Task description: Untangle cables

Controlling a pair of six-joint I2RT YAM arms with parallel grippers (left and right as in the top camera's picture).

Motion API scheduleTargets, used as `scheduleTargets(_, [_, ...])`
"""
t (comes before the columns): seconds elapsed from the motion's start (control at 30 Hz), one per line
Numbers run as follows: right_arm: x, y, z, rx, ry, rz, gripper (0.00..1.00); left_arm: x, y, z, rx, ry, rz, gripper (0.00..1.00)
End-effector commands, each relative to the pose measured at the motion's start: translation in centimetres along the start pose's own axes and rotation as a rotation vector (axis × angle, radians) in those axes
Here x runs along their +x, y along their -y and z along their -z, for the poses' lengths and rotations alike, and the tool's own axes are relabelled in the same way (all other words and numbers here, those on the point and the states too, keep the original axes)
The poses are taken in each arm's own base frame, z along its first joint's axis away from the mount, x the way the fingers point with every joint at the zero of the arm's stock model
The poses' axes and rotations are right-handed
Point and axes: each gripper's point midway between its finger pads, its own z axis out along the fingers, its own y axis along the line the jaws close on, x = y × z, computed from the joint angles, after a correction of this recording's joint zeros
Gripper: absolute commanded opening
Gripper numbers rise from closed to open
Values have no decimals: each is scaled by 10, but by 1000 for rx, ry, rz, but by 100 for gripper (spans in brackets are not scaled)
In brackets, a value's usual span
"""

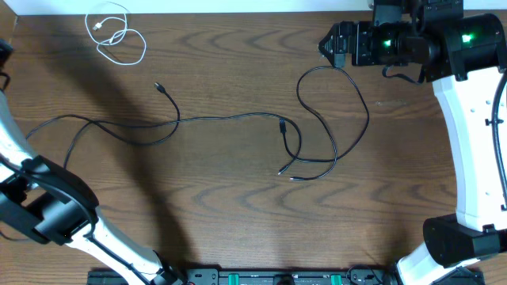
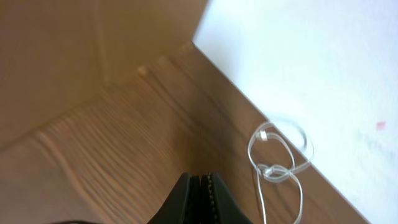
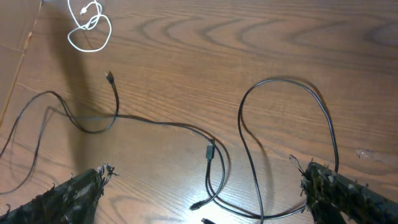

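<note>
I have my left gripper (image 2: 200, 198) squeezed fully closed with nothing between its fingers, near the short, thin white cable (image 2: 280, 158) coiled at the far-left corner of the brown wooden tabletop (image 2: 124, 143); my right gripper (image 3: 206, 169) gapes wide and empty above the long thin black cables (image 3: 155, 122), which cross mid-tabletop.

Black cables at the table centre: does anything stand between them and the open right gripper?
Nothing visible does. The right gripper hangs open over the wooden table, and the black cables lie uncovered in front of it.
</note>
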Motion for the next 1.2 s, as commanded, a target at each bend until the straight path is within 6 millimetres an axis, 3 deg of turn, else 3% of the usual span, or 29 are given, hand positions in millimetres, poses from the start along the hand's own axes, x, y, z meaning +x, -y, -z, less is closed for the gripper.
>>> scheduleTargets(0.0, [1, 1, -2, 2, -6, 13, 99, 2, 8, 0, 57, -21, -24, 8])
scheduleTargets(0.03, [1, 1, -2, 2, -5, 13, 99, 1, 3, 2, 28, -17, -21, 9])
scheduleTargets(0.1, [0, 1, -2, 2, -3, 14, 99, 0, -12, 7, -49, -12, -9, 22])
scheduleTargets(0.17, [1, 1, -2, 2, -5, 13, 99, 3, -41, 14, -192, -17, 40, 36])
scheduleTargets(0.37, [4, 1, -3, 3, -17, 12, 99, 33, -136, 53, -657, -85, 165, 51])
scheduleTargets(0.47, [4, 0, -3, 2, -17, 25, 99, 47, -170, 78, -804, -117, 247, 63])
scheduleTargets(0.53, [5, 0, -3, 2, -19, 44, 99, 58, -186, 89, -844, -159, 288, 65])
scheduleTargets(0.57, [5, 0, -3, 2, -22, 52, 99, 64, -195, 96, -868, -183, 311, 73])
scheduleTargets(0.9, [10, 0, -3, 3, -39, 72, 99, 135, -285, 142, -1038, -385, 478, 73])
scheduleTargets(1.17, [9, -1, -3, 2, -37, 72, 99, 180, -319, 153, -1106, -435, 596, 73])
